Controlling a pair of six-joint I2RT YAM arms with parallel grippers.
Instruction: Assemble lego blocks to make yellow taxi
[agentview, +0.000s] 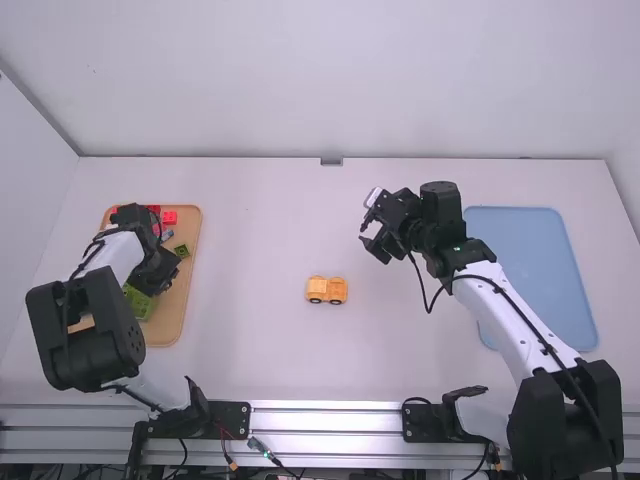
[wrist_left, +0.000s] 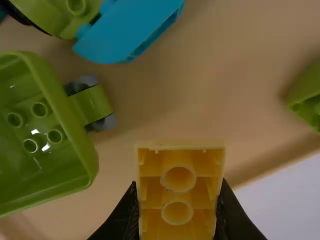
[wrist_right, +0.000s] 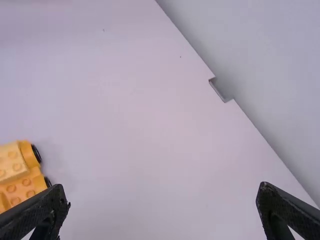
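Observation:
Over the wooden tray at the left is my left gripper. In the left wrist view my left gripper is shut on a yellow block, whose hollow underside with two round tubes faces the camera. On the middle of the table stands an orange-yellow wheeled car piece; the same car piece is at the left of the right wrist view. My right gripper is above the table, right of the car and farther from the bases. Its fingers stand wide apart in the right wrist view, where my right gripper holds nothing.
The wooden tray carries red blocks and green pieces. Near the held block are a green box-like piece, a blue piece and another green piece. A blue tray lies under the right arm.

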